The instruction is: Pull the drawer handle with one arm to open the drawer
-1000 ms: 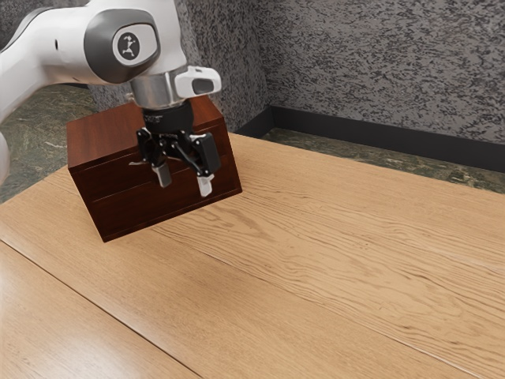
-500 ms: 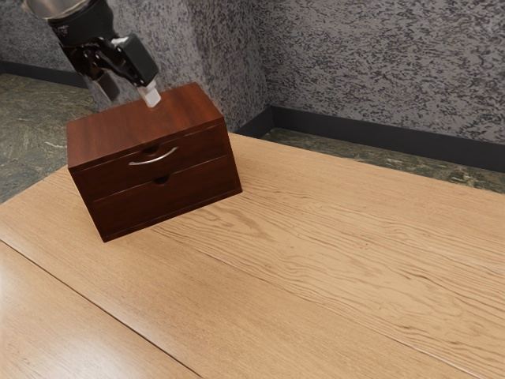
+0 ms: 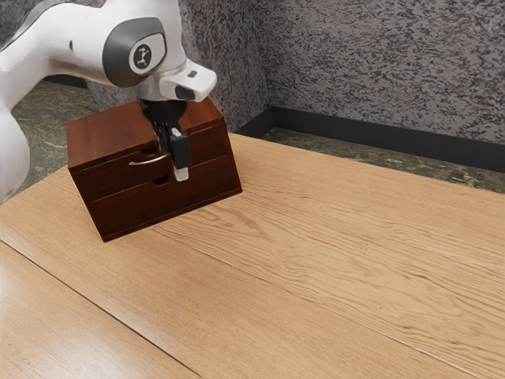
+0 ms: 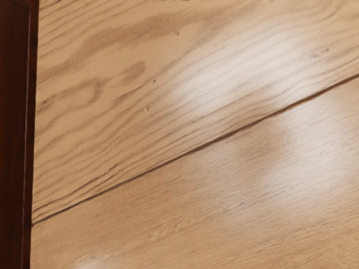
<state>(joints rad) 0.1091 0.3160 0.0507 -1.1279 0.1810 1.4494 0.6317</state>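
End effector (image 3: 180, 169) back dn @ drawer handle (image 3: 144, 161).

White Franka arm (image 3: 63, 47) ending in a black gripper (image 3: 180, 167).
Its shells are glossy, smooth and rounded, mostly white. A round grey joint cap (image 3: 142, 54) carries a small white emblem. Under it sits a white wrist block (image 3: 189, 79) with a dark slot, and the angular black hand hangs below it.
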